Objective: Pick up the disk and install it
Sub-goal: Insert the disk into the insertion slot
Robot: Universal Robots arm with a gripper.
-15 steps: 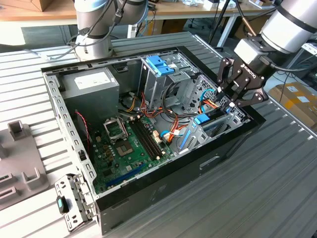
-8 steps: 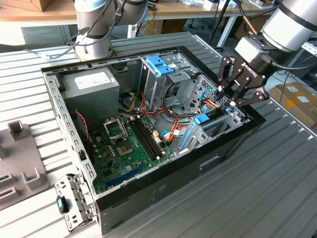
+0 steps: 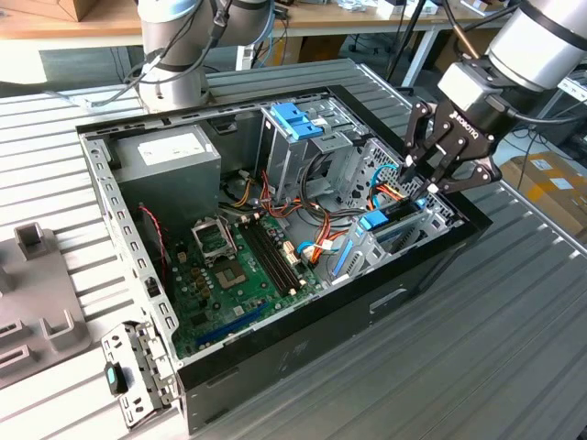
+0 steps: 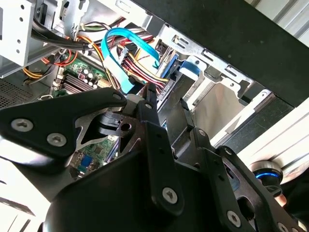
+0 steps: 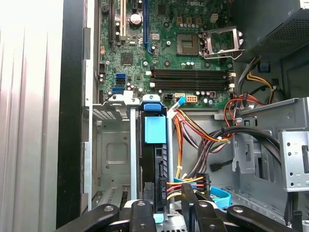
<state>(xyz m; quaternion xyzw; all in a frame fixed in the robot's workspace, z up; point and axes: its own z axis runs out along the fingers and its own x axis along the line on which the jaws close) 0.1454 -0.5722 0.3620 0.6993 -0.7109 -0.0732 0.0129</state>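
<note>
The computer case lies open on the counter. The arm has its pincer over the corner of the case farthest from the grey power box. The disk is inside the case at that corner. It stands on its edge in the metal bay beside the case wall, with its blue tab toward the green circuit board. The pincer sits right at the disk's other end, where the plugs are. I cannot tell whether it is clenched on the disk or released.

From where I stand the disk looks most of the way into its slot, so I judge this to be the seating part of the job.

To do it well:
- Keep the disk square to the bay, so both blue rails run in the guides and neither side jams.
- Push straight down along the slot, slowly.
- Mind the bundle of red, yellow and orange cables just beside the bay. They lie close to the pincer and could snag or get pinched.
- The blue flat cable loops near the pincer too, so it needs the same care.
- The bay wall leaves little room, so any sideways drift would scrape metal.
</note>
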